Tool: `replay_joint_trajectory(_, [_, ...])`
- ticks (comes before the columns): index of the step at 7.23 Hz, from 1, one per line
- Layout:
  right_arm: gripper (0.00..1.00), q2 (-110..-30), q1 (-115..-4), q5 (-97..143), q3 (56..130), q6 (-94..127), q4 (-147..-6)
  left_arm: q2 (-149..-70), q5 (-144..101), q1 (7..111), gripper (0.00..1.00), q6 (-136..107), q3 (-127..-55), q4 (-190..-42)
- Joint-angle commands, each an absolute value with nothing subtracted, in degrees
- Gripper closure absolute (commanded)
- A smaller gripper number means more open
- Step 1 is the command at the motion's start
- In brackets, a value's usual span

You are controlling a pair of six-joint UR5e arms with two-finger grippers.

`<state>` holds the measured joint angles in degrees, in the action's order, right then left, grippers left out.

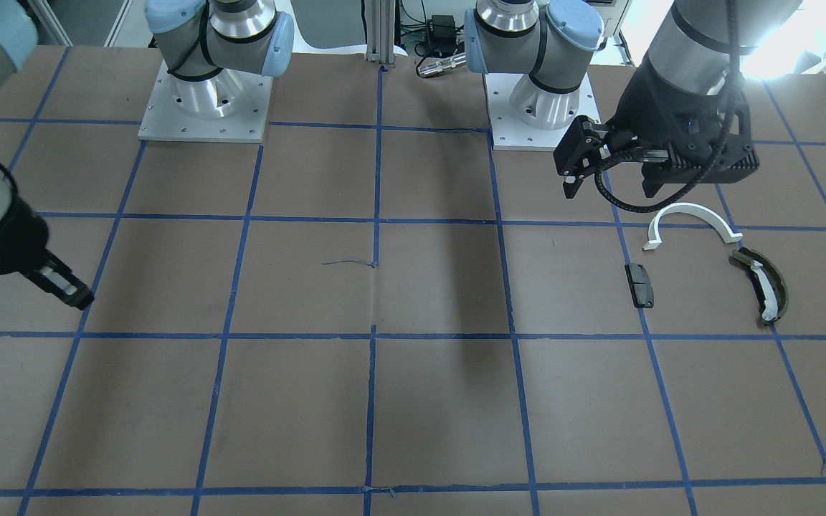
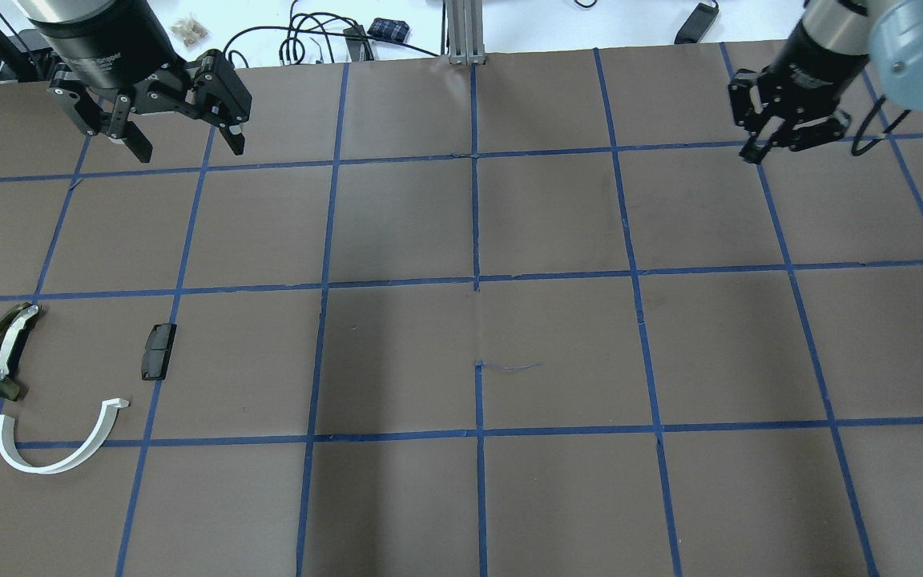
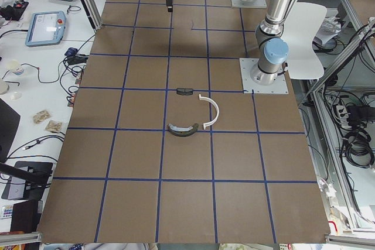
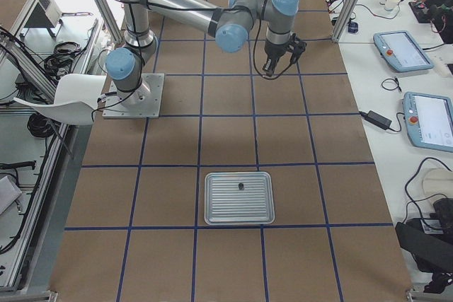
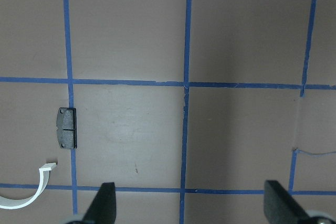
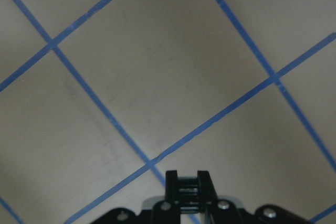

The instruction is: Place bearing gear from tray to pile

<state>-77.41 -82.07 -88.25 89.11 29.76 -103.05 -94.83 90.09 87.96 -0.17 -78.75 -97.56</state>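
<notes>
right pincer holds the bearing gear, tips closed on it; left pincer spread near the pile.

Three loose parts lie apart at the robot's left end of the brown paper-covered desk. The white plastic half-ring arc is nearest the robot. Beyond its outer end lies the olive-green curved piece with a white strip, and beyond its inner end the small black rectangular block. At the right end sits a ribbed metal tray, a small dark part in it.
</notes>
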Motion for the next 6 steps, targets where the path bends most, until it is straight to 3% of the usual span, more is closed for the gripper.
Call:
replay_joint_trajectory(1, [0.95,-74.1,-92.8,-88.0,91.1,48.6,-112.9,-94.8,90.1,88.0,0.00,-0.2,-78.7,-97.6])
replay_joint_trajectory(3, [0.94,-65.8,-104.1,-89.4,91.2,58.0,-123.6,-94.8,90.1,88.0,0.00,-0.2,-78.7,-97.6])
replay_joint_trajectory(6, [0.90,-58.2,-107.3,-85.4,92.5,58.4,-128.3,-94.8,90.2,88.0,0.00,-0.2,-78.7,-97.6])
